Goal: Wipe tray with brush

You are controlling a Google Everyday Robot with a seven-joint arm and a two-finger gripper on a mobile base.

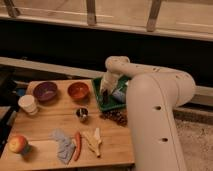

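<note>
Wooden bench [47, 125] carries the green tray [98, 93] at its far right corner, beside the orange bowl [78, 90]. Over the tray hangs the hand [105, 91], with the dark brush [105, 97] just beneath it, tip down on the tray floor. Whether the hand grips the brush, I cannot tell.

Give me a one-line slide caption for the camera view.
Robot's end effector lowered into the green tray at the wooden table's far right, purple bowl and orange bowl to its left.
</note>
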